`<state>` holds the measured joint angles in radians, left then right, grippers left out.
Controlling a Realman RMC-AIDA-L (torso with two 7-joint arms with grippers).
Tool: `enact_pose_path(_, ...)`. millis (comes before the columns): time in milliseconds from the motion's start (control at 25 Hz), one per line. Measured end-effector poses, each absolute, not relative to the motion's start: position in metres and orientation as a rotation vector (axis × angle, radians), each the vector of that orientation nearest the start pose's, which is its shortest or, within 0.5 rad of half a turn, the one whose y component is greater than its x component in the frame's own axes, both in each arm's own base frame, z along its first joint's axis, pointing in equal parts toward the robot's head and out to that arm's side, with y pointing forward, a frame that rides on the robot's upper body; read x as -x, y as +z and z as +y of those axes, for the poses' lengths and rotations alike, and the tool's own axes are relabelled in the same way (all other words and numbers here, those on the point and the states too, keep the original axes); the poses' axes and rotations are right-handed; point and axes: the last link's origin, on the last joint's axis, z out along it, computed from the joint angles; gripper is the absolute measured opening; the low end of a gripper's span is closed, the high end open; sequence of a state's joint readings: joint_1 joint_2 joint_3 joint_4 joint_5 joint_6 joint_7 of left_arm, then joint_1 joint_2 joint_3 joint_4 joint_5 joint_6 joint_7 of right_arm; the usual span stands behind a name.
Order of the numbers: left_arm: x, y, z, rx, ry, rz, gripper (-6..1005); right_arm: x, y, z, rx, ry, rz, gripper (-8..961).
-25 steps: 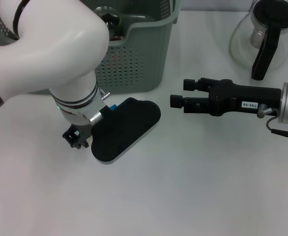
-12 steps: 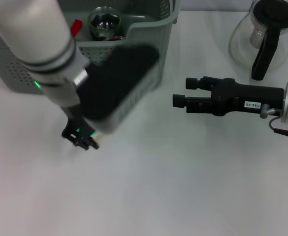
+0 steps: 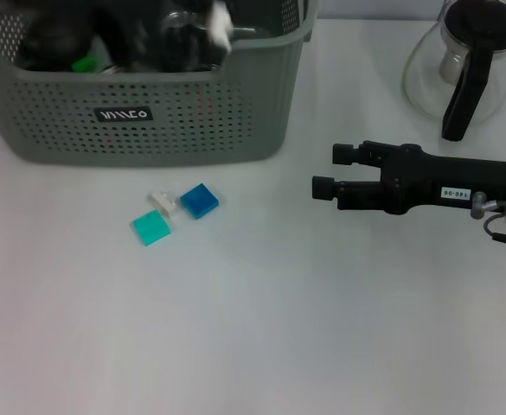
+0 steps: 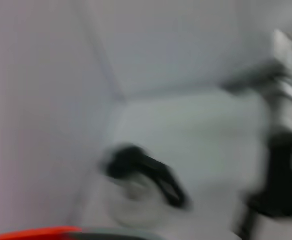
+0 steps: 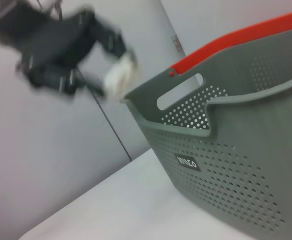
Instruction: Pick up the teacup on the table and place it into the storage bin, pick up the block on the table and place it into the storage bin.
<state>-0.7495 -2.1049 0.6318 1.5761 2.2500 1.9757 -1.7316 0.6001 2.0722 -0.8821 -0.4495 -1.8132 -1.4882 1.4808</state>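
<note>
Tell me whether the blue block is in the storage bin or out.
Out. The blue block lies on the table in front of the storage bin, beside a teal block.

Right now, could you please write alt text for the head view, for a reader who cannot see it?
A grey-green storage bin stands at the back of a white table, with blue, teal and small white blocks lying before it. The right end effector hovers open beside them; a glass pot stands behind it.

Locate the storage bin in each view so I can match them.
Head: bin at upper left of the picture, label facing the camera.
Left wrist: too blurred to tell; only a red strip at one edge.
Right wrist: bin fills one side, red handle on top.
Shared landmark: the black label.
</note>
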Motion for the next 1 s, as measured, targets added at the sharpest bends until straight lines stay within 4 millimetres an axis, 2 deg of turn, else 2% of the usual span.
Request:
enact_pose_path(160,0.126,0.167,0.362,2.643,-0.382,-0.129,414,-0.237,-0.042,0.329,2.8,0.844,0.875,941)
enact_pose_path(320,0.138,0.195,0.386,2.493,-0.453,-0.291,432,-0.236,-0.041,0.329,2.81,0.84,0.86,941)
enact_pose_path(400,0.145,0.2,0.399,2.438,-0.465,-0.352,440,-0.237,-0.041,0.329,2.813,0.836,0.841,941)
enact_pose_path(520,0.154,0.195,0.419,2.386,-0.435,-0.433,454,-0.237,-0.041,0.329,2.813,0.835,0.84,941)
enact_pose_path(680,0.163,0.174,0.442,2.331,-0.308,-0.469,471,-0.238,-0.039,0.329,2.813,0.833,0.841,941)
enact_pose_path(840,0.164,0.147,0.455,2.311,-0.175,-0.461,489,-0.237,-0.039,0.33,2.815,0.834,0.839,941)
enact_pose_path(1000,0.168,0.129,0.464,2.282,-0.053,-0.469,506,-0.235,-0.039,0.331,2.819,0.834,0.827,941)
